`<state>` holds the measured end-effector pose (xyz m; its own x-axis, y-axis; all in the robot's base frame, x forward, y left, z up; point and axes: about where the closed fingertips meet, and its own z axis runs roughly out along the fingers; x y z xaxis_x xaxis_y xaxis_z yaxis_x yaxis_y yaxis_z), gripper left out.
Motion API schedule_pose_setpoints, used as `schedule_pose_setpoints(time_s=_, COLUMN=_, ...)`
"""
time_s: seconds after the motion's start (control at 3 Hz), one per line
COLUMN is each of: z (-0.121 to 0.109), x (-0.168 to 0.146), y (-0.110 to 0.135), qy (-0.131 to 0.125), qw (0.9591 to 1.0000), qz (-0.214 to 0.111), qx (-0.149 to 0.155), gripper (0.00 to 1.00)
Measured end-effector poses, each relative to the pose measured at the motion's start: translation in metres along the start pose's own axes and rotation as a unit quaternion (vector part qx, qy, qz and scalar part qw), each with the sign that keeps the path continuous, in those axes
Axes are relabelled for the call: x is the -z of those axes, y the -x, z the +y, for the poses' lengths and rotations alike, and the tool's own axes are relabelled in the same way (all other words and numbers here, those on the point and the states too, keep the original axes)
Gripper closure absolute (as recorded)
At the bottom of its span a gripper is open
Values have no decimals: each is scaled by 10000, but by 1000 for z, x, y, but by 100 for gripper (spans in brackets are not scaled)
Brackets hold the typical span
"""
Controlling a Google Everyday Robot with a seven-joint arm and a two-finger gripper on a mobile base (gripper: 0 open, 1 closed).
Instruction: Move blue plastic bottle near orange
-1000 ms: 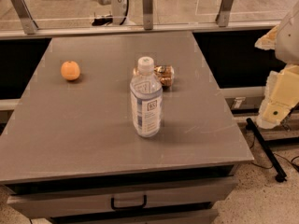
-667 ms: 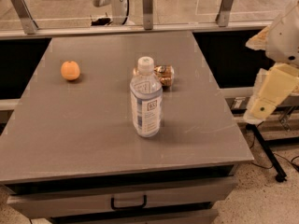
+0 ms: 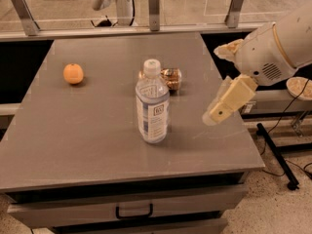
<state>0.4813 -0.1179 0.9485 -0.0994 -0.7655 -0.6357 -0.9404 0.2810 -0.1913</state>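
Blue plastic bottle (image 3: pixel 152 104) unmoved, upright | hand (image 3: pixel 220 112) now over table (image 3: pixel 73 140), right side | grip: open, empty

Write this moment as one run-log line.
blue plastic bottle: upright, ungrasped | orange: left of bottle, apart | end effector: right of bottle, apart

Legible text: none. The blue plastic bottle (image 3: pixel 152 106) carries a pale label with 1 small dark square logo. The logo's characters and the fine print below it cannot be read. The gripper (image 3: pixel 215 116) hangs over the right edge of the table (image 3: pixel 87 130), to the right of the bottle and apart from it, and no marking on it can be read.
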Motion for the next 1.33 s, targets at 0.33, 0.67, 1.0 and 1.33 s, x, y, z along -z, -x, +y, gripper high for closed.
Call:
schedule_pose_setpoints(time_s=0.33, z=17, x=-22, y=27, qy=290, qw=9953, qz=-921, qx=-21, gripper=0)
schedule_pose_setpoints(time_s=0.67, z=31, x=-36, y=56, qy=615, qw=9836, qz=-1691, qx=-118, gripper=0)
schedule_pose_setpoints(time_s=1.0, z=41, x=-48, y=84, qy=889, qw=9704, qz=-2234, qx=-214, gripper=0)
schedule_pose_setpoints(time_s=1.33, z=49, x=-62, y=103, qy=1061, qw=9624, qz=-2490, qx=-248, gripper=0)
